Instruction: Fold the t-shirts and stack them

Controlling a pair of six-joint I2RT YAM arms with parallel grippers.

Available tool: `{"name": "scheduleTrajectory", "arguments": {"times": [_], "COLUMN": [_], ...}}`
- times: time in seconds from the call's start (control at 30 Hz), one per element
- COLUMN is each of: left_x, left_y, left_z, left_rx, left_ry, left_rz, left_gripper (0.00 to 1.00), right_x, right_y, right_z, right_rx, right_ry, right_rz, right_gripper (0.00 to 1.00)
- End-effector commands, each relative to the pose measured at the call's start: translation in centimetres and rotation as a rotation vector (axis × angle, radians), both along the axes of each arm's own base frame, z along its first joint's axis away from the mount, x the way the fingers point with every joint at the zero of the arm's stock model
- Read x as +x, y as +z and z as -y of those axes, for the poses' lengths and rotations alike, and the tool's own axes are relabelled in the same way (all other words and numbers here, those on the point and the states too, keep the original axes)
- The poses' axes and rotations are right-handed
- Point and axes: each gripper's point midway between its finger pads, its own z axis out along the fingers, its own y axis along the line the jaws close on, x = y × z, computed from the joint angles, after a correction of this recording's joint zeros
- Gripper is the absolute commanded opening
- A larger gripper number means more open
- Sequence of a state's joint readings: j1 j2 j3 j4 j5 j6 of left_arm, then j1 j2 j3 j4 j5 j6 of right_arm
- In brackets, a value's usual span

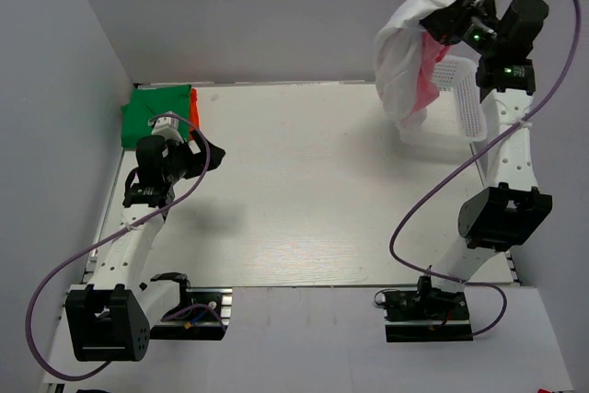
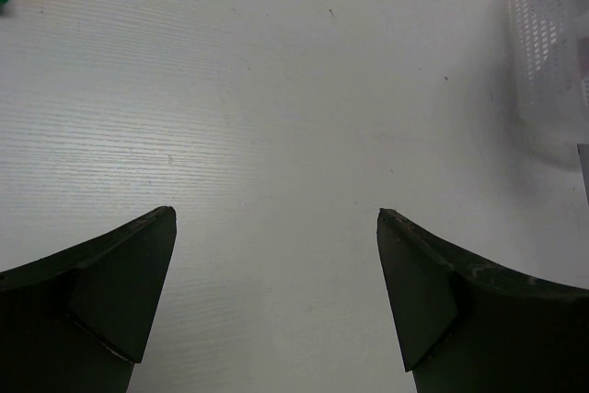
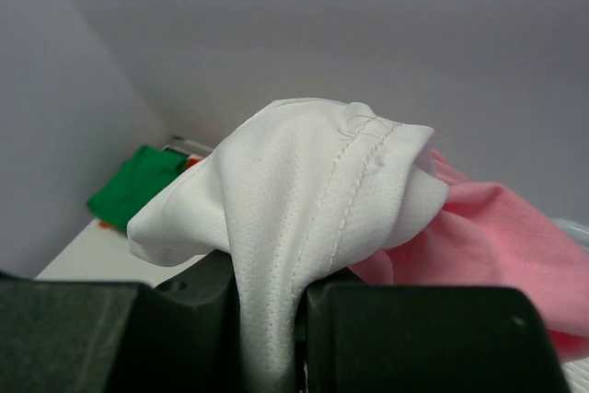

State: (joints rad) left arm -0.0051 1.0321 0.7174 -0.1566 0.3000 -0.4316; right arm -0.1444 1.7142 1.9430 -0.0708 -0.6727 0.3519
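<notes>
White t-shirt (image 3: pixel 304 190) is up in the air at the far right, bunched, hanging down over the far right corner of the table (image 1: pixel 322 190). A stitched hem runs across the top of the bunch in the right wrist view. Right gripper (image 1: pixel 431 23) has it: jaws nearly closed, a fold of white cloth pinched between the two fingers, the rest spilling over and below them. Salmon pink t-shirt (image 1: pixel 426 80) hangs tangled with the white one, showing between its folds from above and lying to the right of it, over the right finger, in the wrist view. Cannot tell whether the pink cloth is in the pinch too or only dragged up with the white.

White lattice basket (image 1: pixel 469 98) sits just below and right of the hanging cloth, standing upright on the table, right beside the right arm. The lower end of the white shirt reaches down near its left side.

Green t-shirt (image 1: pixel 156 112) lies flat and folded in the far left corner of the table. Orange t-shirt (image 1: pixel 194 109) shows as a strip along its right edge, touching it.

Left gripper (image 2: pixel 276 227) hangs over the left part of the table, near the green shirt, jaws spread wide, nothing between them, bare tabletop under it.
</notes>
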Motion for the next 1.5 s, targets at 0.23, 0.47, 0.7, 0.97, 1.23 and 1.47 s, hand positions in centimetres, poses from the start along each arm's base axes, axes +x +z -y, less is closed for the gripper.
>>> {"name": "scheduleTrajectory", "arguments": {"times": [0.23,0.47,0.7,0.97,1.23,1.47], "left_x": [0.0,-0.1,-0.3,-0.4,-0.4,-0.3], "left_y": [1.9,1.7,1.6,1.9,1.4,1.4], "left_z": [0.4,0.3,0.3,0.3,0.5,0.6], "left_rx": [-0.022,-0.027,-0.027,-0.036,-0.047,-0.051], "left_ry": [-0.009,0.003,0.003,0.006,0.002,-0.007], "left_rz": [0.050,0.045,0.045,0.052,0.041,0.041], "left_gripper": [1.00,1.00,1.00,1.00,1.00,1.00], "right_x": [-6.7,-5.5,-7.6,-7.2,-9.3,-9.7], "right_y": [1.3,-12.7,-28.0,-28.2,-27.9,-29.8], "right_z": [-15.2,-21.8,-26.2,-23.4,-24.8,-28.8], "right_rx": [-0.074,-0.102,-0.249,-0.370,-0.526,-0.796], "right_ry": [0.311,0.252,0.294,0.084,0.159,0.288], "right_rz": [0.156,-0.064,-0.404,-0.365,-0.294,-0.123], "right_gripper": [0.00,0.00,0.90,0.90,0.90,0.90]}}
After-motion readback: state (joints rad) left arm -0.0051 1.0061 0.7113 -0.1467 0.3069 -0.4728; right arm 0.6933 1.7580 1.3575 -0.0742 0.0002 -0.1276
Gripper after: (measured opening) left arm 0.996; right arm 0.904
